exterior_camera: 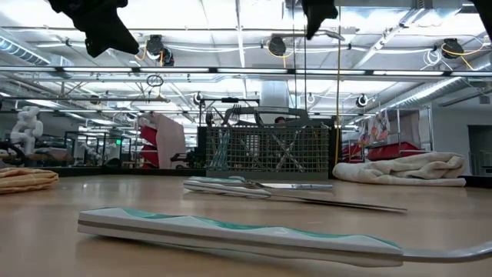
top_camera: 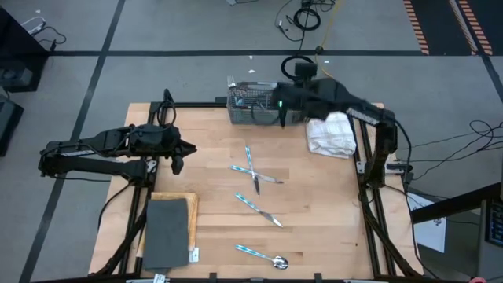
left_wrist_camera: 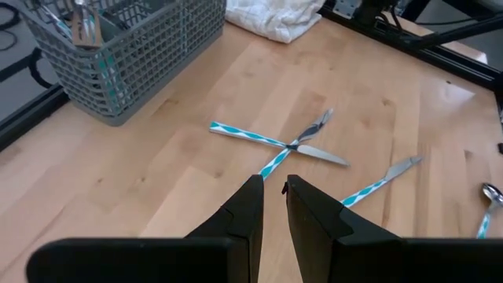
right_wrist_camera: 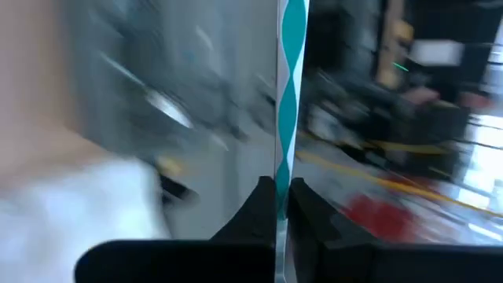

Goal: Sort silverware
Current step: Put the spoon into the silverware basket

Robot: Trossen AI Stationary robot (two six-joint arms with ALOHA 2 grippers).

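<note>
A grey mesh caddy (top_camera: 250, 104) stands at the table's far edge with several pieces upright in it. My right gripper (top_camera: 281, 118) hovers above it, shut on a piece of silverware with a teal-and-white handle (right_wrist_camera: 289, 94). Two crossed pieces (top_camera: 253, 171) lie flat mid-table. A knife (top_camera: 258, 207) and a spoon (top_camera: 263, 254) lie flat nearer the front edge. My left gripper (left_wrist_camera: 275, 196) is above the table's left side, empty, with a narrow gap between its fingers. It points toward the crossed pieces (left_wrist_camera: 287, 144). My right gripper pinches the piece between its two fingers at the patterned handle (right_wrist_camera: 283, 169). The handle runs on straight out past the fingertips, in line with the fingers. The piece is lifted clear of the table. Its other end is out of view.
A crumpled white cloth (top_camera: 332, 134) lies right of the caddy at the far right. A dark grey pad (top_camera: 167, 232) lies on a wooden board (top_camera: 191, 206) at the front left. Bare wood lies between the pieces and the left side.
</note>
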